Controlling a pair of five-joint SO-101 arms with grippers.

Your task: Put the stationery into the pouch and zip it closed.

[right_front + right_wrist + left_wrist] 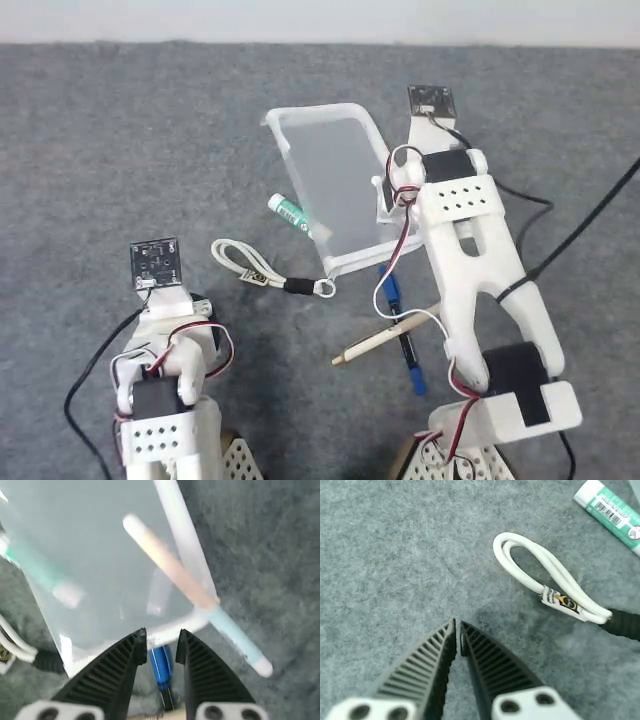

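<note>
A translucent pouch (328, 175) lies mid-table with a white cord loop (238, 260) on its zipper pull. A green-and-white tube (289, 213) rests at its left edge. A blue pen (402, 325) and a beige pencil (385, 338) lie in front of it. My right gripper (161, 636) hovers at the pouch's (100, 560) near edge, fingers slightly apart, the blue pen (161, 666) below them. A beige pen with a pale blue end (185, 587) lies across the pouch's side edge. My left gripper (458, 626) is shut and empty, short of the cord loop (547, 577).
Grey carpet covers the table. The right arm (470, 250) spans over the pens and the pouch's right side. A black cable (580, 225) trails off to the right. The tube's (612, 512) end shows beyond the cord in the left wrist view.
</note>
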